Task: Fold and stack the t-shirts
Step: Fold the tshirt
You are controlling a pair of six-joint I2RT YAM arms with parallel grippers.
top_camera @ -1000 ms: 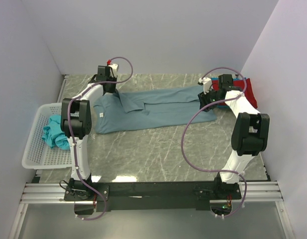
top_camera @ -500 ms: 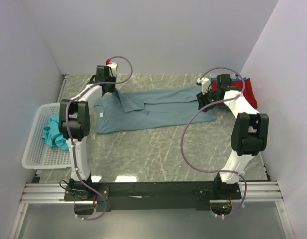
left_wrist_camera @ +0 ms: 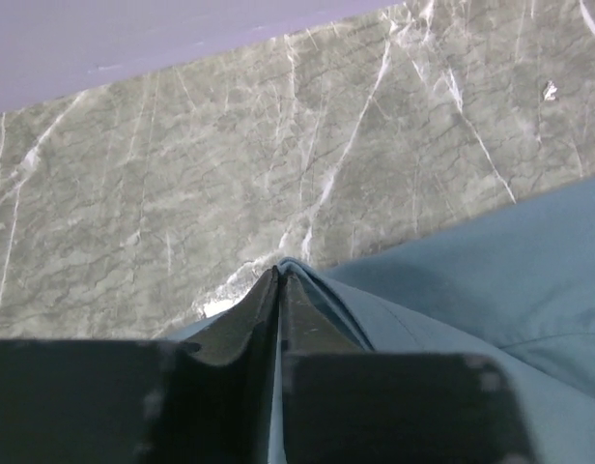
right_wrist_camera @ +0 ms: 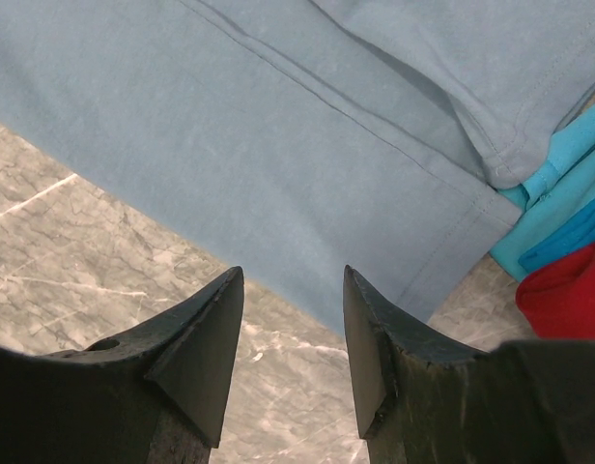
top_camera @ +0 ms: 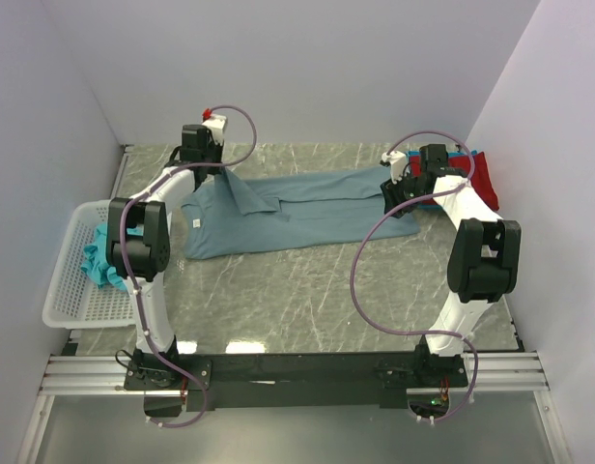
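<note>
Blue-grey t-shirt (top_camera: pixel 297 208) lies spread across the upper middle of the table (top_camera: pixel 307 290), collar end at left. Risk: my left claw (left_wrist_camera: pixel 278 275) is pinched tight on only a thin peak of its upper-left edge. A pull could slip it free or drag the shirt crooked, since my right claw (right_wrist_camera: pixel 291 290) hangs over the right hem, jaws apart, gripping nothing. That hem lies against the teal t-shirt (right_wrist_camera: pixel 568 193), and the red t-shirt (right_wrist_camera: pixel 568 300) is just beyond.
</note>
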